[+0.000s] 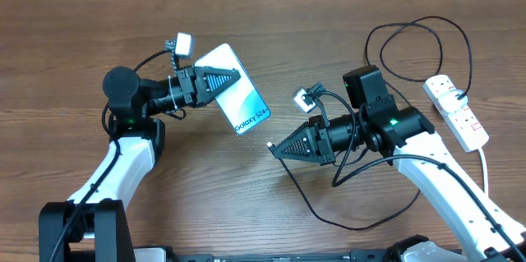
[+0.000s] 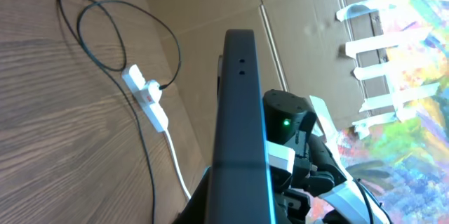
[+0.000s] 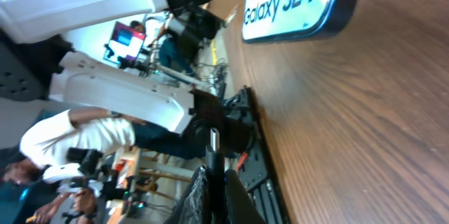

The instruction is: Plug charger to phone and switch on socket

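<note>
Wooden surface (image 1: 312, 16) carries the socket (image 1: 457, 111) far right. Left end effector (image 1: 220, 79) clenches the phone (image 1: 242, 98); right end effector (image 1: 277, 149) grasps the charger (image 3: 214, 140) plug nearby. Plugging seems in hand, so next comes aligning plug with port.

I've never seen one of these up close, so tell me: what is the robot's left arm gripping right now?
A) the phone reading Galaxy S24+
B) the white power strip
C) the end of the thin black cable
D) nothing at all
A: the left gripper is clamped on the phone, while the charger plug sits in the right gripper and the socket lies apart from both.
</note>
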Robot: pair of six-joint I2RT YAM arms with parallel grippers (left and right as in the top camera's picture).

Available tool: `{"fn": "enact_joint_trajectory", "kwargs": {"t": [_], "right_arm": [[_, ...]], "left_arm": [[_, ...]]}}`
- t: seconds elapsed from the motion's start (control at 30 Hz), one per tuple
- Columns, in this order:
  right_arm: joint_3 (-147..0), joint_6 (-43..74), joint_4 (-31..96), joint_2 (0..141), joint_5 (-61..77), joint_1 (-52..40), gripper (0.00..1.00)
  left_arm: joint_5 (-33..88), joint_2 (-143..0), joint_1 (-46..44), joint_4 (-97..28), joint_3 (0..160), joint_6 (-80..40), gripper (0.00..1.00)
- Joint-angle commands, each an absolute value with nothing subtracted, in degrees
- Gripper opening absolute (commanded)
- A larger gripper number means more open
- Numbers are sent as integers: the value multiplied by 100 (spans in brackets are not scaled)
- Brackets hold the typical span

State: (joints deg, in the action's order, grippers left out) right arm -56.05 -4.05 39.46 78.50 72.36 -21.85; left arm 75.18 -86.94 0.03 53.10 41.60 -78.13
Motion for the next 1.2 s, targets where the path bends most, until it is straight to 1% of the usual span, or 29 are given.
{"fn": "enact_joint_trajectory", "kwargs": {"t": [0.0, 0.37, 0.7, 1.17], "right_arm": [[-5581, -403, 3924, 8042, 7555, -2213, 4], [-5583, -401, 3459, 8471, 7605, -2211, 4], [-5586, 478, 2593, 8471, 7618, -2211, 4], [-5586, 473, 3006, 8471, 7618, -2211, 4]], "left_arm": [[7502, -8689, -3, 5408, 4303, -8044, 4], [7662, -8689, -239, 5411, 4303, -8073, 4], [7797, -8689, -274, 5408, 4300, -7959, 4], [7736, -8689, -185, 5404, 4300, -7675, 4]]}}
